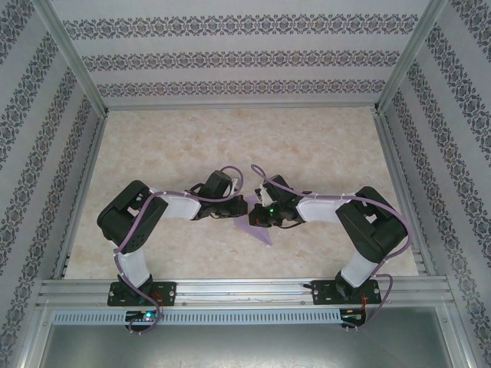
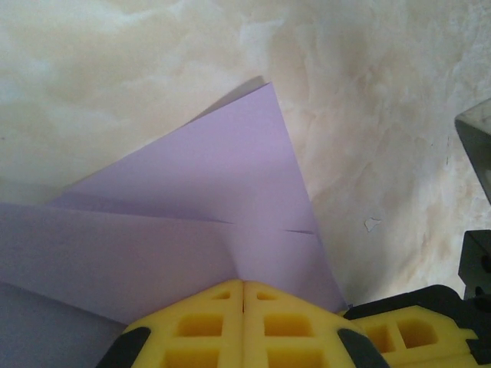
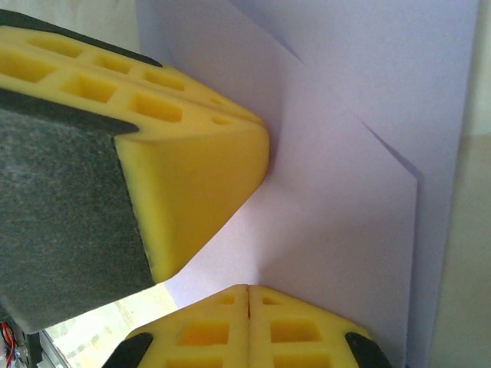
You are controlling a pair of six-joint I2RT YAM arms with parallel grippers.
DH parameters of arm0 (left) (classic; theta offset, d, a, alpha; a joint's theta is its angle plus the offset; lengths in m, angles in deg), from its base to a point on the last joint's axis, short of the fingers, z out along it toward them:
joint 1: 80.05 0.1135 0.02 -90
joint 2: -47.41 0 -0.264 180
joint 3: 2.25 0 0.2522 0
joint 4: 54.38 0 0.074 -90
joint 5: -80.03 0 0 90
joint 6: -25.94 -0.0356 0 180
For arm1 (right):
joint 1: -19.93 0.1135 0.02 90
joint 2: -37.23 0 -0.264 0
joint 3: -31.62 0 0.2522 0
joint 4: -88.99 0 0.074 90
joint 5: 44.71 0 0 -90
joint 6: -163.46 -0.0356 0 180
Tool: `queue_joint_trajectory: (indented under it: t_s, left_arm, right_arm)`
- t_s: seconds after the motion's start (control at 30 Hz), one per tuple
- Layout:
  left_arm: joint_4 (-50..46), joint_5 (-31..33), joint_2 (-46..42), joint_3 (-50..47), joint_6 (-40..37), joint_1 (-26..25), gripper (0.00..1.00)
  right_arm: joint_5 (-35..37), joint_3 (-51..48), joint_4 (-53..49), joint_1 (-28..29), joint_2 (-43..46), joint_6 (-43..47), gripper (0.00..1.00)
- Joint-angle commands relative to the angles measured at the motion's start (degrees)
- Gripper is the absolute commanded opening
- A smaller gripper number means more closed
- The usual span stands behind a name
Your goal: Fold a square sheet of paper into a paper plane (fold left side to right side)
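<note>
From above, the two arms reach in from the lower corners of the frame and meet at the middle of the pale marbled bench [image 1: 169,138]. The left fingers [image 1: 239,208] and right fingers [image 1: 259,216] sit just beside each other over the purple paper [image 1: 259,230], of which a pointed piece shows below them. Working this close likely lets both hold one thin sheet without it sliding.

In the left wrist view, the left fingers [image 2: 230,314] are pressed together at the bottom centre, with the paper [image 2: 215,192] running under them, so they press down on it. The paper is partly folded: a triangular flap points to the upper middle of the frame, and creases fan out from the fingertips. The right fingers [image 2: 445,337] show at the lower right, beside the sheet's edge.

In the right wrist view, the right fingers [image 3: 230,303] are likewise closed at the bottom centre, and appear to press on the paper [image 3: 345,192], which rises across the right of the frame in overlapping layers. The left fingers [image 3: 199,176] bulk large at the upper left, against the same sheet. Holding it at two nearby spots probably keeps the layers lined up for the left-to-right fold.
</note>
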Motion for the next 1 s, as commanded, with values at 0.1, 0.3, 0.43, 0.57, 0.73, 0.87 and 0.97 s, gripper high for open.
queue_joint_trajectory:
  t_s: [0.1, 0.3, 0.43, 0.57, 0.73, 0.87, 0.97]
  left_arm:
    - [-6.98, 5.83, 1.04, -1.51, 0.11, -0.46, 0.02]
    - [-6.93, 6.28, 1.87, -1.32, 0.51, -0.41, 0.01]
    - [-6.93, 6.34, 2.18, -1.33, 0.54, -0.42, 0.01]
    - [-6.93, 6.45, 2.2, -1.33, 0.53, -0.38, 0.01]
    - [-6.84, 6.35, 2.12, -1.32, 0.36, -0.42, 0.01]
    - [-6.84, 6.37, 2.0, -1.29, 0.2, -0.39, 0.01]
    - [-6.93, 6.35, 2.06, -1.28, 0.16, -0.37, 0.01]
  right_arm:
    - [0.94, -3.53, -1.57, 1.03, 1.47, -0.67, 0.0]
    - [1.16, -5.93, -3.21, 1.61, 4.12, -0.94, 0.0]
    - [0.98, -6.94, -4.47, 1.9, 5.38, -0.7, 0.0]
    - [1.58, -8.06, -5.2, 1.89, 6.58, -0.85, 0.0]
    - [1.55, -9.27, -5.37, 1.99, 7.67, -1.28, 0.0]
    - [1.51, -10.39, -5.28, 2.14, 8.55, -1.69, 0.0]
    - [1.51, -11.38, -5.3, 2.14, 9.18, -1.9, 0.0]
